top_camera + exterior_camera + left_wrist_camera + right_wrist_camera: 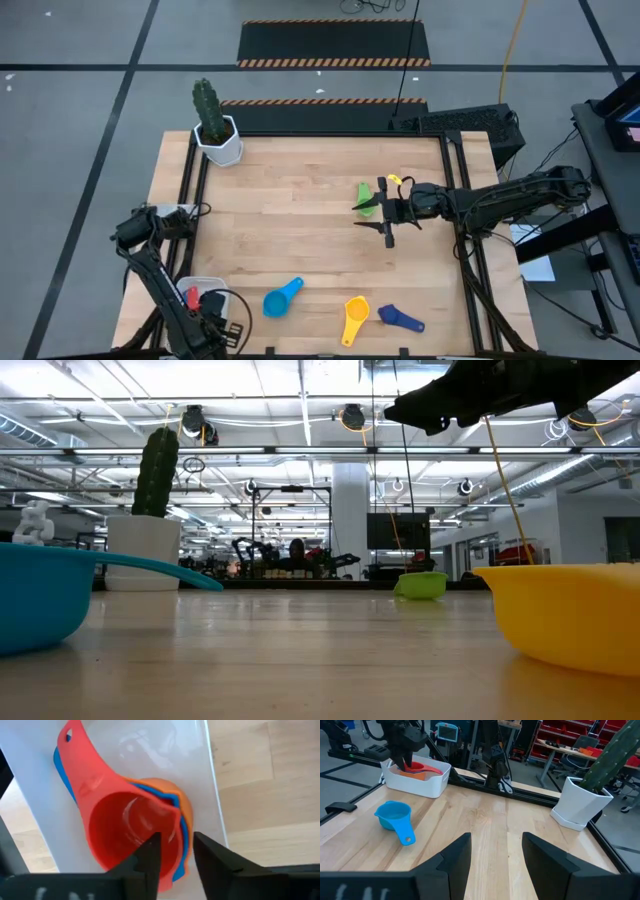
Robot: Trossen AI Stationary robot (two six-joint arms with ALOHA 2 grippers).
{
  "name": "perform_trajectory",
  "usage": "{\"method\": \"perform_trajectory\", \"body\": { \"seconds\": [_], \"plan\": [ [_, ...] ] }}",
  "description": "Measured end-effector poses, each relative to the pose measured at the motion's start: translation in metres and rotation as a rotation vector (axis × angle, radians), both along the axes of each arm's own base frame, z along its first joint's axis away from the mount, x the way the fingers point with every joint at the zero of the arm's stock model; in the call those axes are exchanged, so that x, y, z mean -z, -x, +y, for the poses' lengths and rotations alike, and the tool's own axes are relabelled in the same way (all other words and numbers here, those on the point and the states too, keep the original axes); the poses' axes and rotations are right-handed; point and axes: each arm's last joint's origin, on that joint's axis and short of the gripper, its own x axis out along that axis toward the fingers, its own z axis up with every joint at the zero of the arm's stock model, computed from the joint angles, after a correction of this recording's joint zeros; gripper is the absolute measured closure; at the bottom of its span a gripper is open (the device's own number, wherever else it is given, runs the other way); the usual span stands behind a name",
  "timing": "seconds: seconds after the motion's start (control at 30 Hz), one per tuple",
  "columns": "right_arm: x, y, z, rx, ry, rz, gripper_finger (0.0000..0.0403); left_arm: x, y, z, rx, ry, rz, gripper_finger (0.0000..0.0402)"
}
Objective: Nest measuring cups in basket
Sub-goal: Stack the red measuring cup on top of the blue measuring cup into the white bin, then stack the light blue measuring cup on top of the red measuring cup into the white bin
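In basket (210, 780) at near-left bench corner: left tool (176, 851) slightly parted over red cup (120, 820), nested in stack. Right tool (495, 851) spread, hovering mid-bench beside green cup (368, 199). Risk: rim snags finger on lift, unseating stack.

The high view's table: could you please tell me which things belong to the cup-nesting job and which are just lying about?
Belong to the job:
- basket, with the red cup on top of the nested stack in it
- light blue cup
- yellow cup
- dark blue cup
- green cup

Just lying about:
- cactus pot
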Motion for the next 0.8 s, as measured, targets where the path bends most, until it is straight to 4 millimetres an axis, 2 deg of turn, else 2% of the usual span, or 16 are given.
{"method": "perform_trajectory", "body": {
  "seconds": [0.17,0.43,0.57,0.8],
  "plan": [
    [0.000,0.000,0.000,0.000,0.000,0.000,0.0232,-0.002,-0.009,0.007,-0.048,0.001,-0.001,0.0250],
    [-0.001,0.000,0.000,0.000,-0.002,-0.005,0.0232,-0.025,-0.025,0.033,-0.066,-0.030,-0.116,0.0264],
    [0.000,0.000,0.000,0.002,-0.012,0.002,0.0232,-0.037,-0.031,0.050,0.005,-0.098,-0.198,0.0279],
    [0.006,0.001,0.000,0.011,-0.045,0.065,0.0232,-0.047,-0.054,0.077,0.241,-0.281,-0.381,0.0295]
  ]
}}
